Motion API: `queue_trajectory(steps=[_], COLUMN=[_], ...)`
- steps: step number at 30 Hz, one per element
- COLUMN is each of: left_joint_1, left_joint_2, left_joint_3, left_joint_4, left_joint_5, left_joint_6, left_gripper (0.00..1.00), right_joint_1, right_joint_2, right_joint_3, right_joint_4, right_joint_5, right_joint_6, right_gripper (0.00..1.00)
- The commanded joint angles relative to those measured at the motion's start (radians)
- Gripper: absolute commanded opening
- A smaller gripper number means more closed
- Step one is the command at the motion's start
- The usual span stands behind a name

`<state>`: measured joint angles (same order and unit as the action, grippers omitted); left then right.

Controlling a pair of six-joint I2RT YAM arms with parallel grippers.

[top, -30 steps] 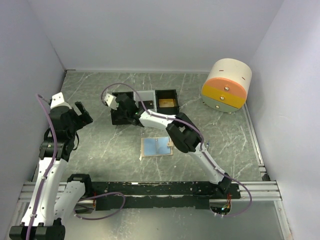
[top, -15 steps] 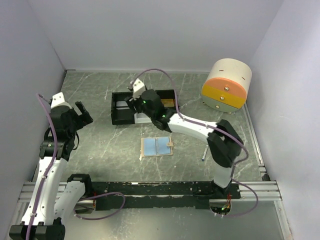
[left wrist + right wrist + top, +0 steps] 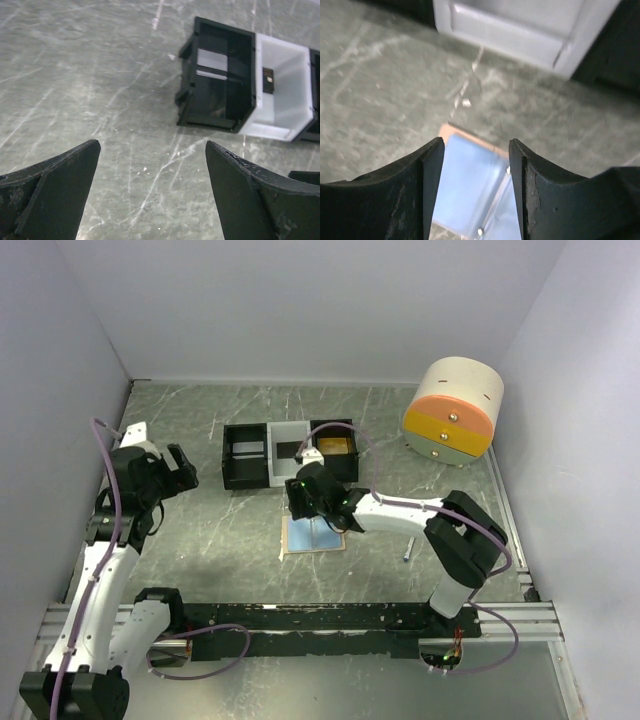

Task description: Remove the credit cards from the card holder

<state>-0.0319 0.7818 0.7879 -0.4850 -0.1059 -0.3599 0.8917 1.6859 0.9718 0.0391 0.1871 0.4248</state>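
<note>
My right tool (image 3: 476,149) hovers half-open and empty above the card holder (image 3: 469,187); it looks light, floppy; I'd pinch its tan edge.

Card holder (image 3: 313,537) lies flat on the table (image 3: 220,530) just before the three-compartment tray (image 3: 245,481), right gripper (image 3: 298,502) above the holder's far edge, left gripper (image 3: 180,468) off to the tray's left.

Marbled table (image 3: 200,530), plastic tray (image 3: 245,481), smooth card holder (image 3: 300,538)
</note>
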Motion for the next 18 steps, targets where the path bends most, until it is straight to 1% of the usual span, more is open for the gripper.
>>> queue_trajectory(steps=[1,5,7,10,15,18], left_joint_1=[0.010,0.005,0.000,-0.009,-0.013,-0.013], left_joint_2=[0.033,0.077,0.101,0.117,0.117,0.132], left_joint_3=[-0.018,-0.031,-0.033,-0.026,-0.033,-0.026], left_joint_4=[0.096,0.142,0.155,0.148,0.150,0.138], left_joint_5=[0.266,0.457,0.505,0.511,0.489,0.470], left_joint_6=[0.075,0.097,0.104,0.114,0.116,0.117], left_gripper=[1.00,0.96,0.94,0.93,0.95,0.95], right_joint_1=[0.018,0.031,0.040,0.057,0.078,0.112], right_joint_2=[-0.040,-0.026,-0.012,0.007,0.041,0.062], right_joint_3=[-0.056,-0.080,-0.074,-0.040,0.000,0.007], right_joint_4=[-0.067,-0.083,-0.084,-0.102,-0.140,-0.156], right_joint_5=[0.017,0.018,0.016,0.029,0.076,0.148], right_joint_6=[0.153,0.188,0.180,0.161,0.151,0.151], right_gripper=[0.55,0.57,0.60,0.66,0.69,0.71])
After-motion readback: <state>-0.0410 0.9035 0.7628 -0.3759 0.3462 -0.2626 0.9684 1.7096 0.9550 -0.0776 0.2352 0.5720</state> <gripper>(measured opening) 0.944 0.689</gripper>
